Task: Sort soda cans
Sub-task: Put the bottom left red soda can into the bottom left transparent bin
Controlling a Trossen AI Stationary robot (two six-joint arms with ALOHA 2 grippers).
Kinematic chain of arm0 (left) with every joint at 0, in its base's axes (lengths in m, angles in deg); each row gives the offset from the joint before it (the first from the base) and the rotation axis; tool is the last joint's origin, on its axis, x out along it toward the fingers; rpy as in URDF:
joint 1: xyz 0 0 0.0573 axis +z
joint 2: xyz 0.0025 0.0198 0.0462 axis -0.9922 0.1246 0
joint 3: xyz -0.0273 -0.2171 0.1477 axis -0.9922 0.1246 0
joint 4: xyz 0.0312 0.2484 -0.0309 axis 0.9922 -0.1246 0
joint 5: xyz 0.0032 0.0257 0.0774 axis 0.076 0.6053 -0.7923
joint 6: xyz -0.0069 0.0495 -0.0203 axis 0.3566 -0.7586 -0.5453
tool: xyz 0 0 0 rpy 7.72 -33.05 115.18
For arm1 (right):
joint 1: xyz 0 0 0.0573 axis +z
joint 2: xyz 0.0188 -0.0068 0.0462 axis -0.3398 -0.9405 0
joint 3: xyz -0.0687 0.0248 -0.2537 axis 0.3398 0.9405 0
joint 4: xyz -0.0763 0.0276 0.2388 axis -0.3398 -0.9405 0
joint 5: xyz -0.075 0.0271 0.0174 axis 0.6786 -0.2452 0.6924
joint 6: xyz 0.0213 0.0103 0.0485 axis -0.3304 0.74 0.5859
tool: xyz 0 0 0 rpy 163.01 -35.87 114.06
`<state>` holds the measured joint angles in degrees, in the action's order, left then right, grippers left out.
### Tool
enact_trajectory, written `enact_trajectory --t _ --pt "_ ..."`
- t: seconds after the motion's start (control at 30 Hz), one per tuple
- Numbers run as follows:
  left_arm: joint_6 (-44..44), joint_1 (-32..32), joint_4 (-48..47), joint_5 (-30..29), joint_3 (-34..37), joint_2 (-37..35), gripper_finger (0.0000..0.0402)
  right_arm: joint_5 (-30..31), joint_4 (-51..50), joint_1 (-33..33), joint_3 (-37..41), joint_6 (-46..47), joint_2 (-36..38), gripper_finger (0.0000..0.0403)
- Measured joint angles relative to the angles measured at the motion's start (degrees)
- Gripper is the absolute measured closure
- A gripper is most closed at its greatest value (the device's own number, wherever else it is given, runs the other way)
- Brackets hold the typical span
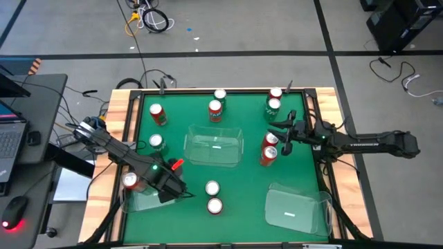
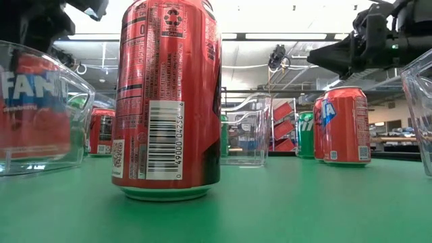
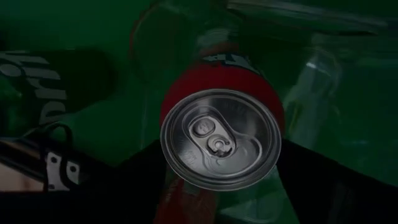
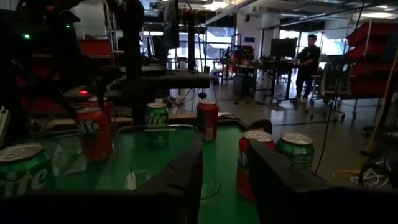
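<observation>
The left gripper (image 1: 181,194) is hovering with jaws spread above a red, silver-topped soda can (image 3: 219,138) in a clear plastic bin (image 1: 142,200). The right gripper (image 1: 282,140), jaws apart, is holding nothing beside two red cans (image 1: 269,148).

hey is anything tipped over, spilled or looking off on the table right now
Nothing stands out. Every soda can in view stands upright on the green table, with no spill or dent showing. The left gripper is over a red can in the bin at the table's left edge.
</observation>
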<state>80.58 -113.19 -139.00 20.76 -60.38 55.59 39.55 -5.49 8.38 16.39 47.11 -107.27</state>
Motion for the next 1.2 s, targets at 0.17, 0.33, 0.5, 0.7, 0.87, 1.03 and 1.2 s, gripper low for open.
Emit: enact_trajectory --t 0.17,0.33,0.5,0.7,0.87,1.03,1.2 --pt "0.28 -0.03 -0.77 1.05 -0.17 1.77 0.0101 0.04 2.88 0.0 -0.04 -0.5 -2.5 0.0279" --pt "-2.11 0.94 -1.36 8.0 -0.17 2.01 0.0108 0.12 4.27 -0.04 -0.04 -0.5 -3.58 0.0258" --pt "-4.15 1.68 -2.84 8.81 -1.67 2.17 0.0107 0.17 4.62 -0.04 -0.04 -0.5 -4.09 0.024" --pt "-5.51 3.31 -4.11 7.81 -4.73 2.17 0.0108 0.17 4.52 -0.04 -0.04 -0.5 -4.18 0.022" --pt "-5.82 3.95 -4.14 5.49 -5.59 2.17 0.0108 0.17 4.38 -0.04 -0.04 -0.48 -4.17 0.0204" --pt "-7.29 3.89 -4.66 5.35 -5.59 2.14 0.0116 0.17 4.37 -0.04 -0.04 -0.48 -4.15 0.0193" --pt "-10.65 3.91 -1.07 5.41 -5.59 1.86 0.0181 0.17 4.51 -0.04 -0.04 -0.48 -4.15 0.0199"
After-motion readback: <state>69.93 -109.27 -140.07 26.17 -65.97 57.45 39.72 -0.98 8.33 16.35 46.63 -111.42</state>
